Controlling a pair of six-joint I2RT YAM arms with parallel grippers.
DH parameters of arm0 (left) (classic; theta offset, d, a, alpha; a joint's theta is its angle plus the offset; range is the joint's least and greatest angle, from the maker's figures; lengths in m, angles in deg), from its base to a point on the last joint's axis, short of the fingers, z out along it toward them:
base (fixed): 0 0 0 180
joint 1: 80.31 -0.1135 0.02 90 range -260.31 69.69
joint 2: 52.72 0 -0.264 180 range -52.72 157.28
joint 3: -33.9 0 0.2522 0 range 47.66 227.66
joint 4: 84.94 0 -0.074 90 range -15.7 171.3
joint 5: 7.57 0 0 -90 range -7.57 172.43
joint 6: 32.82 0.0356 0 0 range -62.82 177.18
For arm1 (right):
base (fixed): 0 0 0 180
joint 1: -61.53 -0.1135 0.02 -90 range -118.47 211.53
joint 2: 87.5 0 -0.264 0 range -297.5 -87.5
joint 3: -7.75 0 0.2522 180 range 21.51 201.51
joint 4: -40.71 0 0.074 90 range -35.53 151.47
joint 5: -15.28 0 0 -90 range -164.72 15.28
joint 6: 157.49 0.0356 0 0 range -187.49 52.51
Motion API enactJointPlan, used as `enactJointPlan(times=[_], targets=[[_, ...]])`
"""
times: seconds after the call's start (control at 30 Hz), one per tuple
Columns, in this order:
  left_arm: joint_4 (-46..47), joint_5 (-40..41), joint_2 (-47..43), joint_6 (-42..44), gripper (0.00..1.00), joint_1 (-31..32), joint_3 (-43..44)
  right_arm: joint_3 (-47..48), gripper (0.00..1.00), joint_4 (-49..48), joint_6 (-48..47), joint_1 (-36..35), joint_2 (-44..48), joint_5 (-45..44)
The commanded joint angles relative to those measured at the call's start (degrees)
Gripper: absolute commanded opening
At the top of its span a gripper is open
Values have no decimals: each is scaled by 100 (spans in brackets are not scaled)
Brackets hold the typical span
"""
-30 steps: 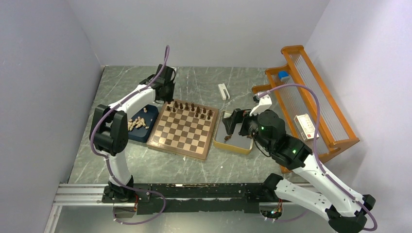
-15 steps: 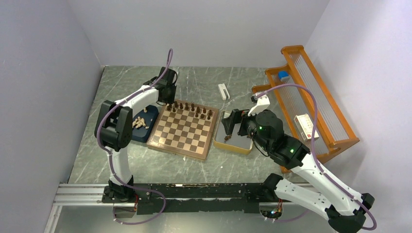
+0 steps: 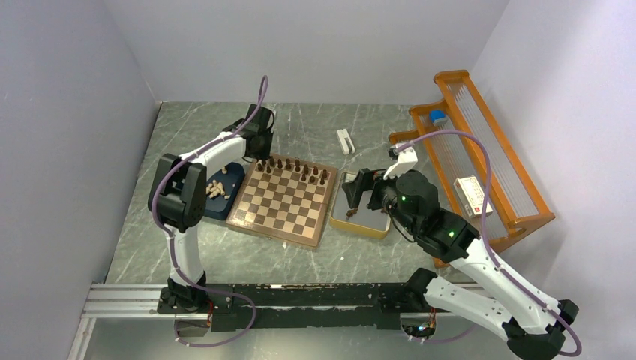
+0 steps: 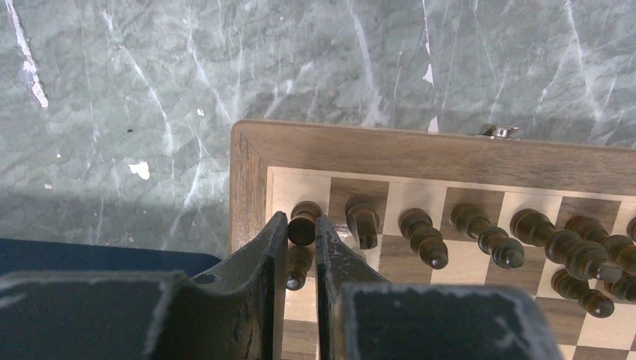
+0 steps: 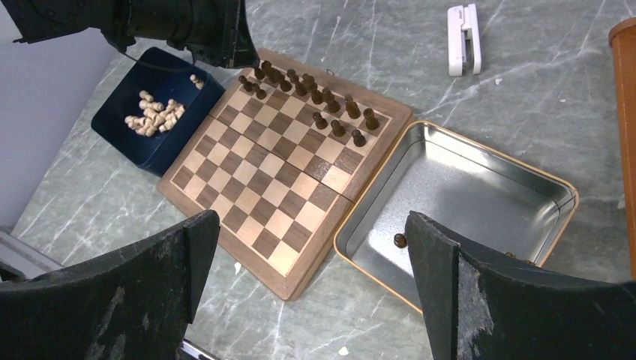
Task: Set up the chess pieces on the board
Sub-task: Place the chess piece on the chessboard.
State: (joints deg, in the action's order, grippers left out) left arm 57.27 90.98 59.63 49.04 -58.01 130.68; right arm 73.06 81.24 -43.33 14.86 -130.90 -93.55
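Grey marbled bench: left fingers clenched on dark brown wooden chess piece at corner of chequered wooden board; right fingers released.

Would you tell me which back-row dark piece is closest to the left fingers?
The corner-square piece, between the left fingers' tips; its neighbours stand farther along the board's edge.

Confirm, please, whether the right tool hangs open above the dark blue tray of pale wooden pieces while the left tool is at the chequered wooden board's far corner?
Not quite: the right tool hangs open above the yellow-rimmed silver metal tin, not the dark blue tray, as the top external view shows. The left tool is indeed at the far corner of the chequered wooden board.
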Motion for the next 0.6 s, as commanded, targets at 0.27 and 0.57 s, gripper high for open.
enactJointPlan(times=[0.27,0.57], targets=[[47,94,197,128,12,-42,223,-68,100,-179,-73,1,15,-7],[9,20,249,137,15,-42,251,-149,100,-221,-6,1,45,7]])
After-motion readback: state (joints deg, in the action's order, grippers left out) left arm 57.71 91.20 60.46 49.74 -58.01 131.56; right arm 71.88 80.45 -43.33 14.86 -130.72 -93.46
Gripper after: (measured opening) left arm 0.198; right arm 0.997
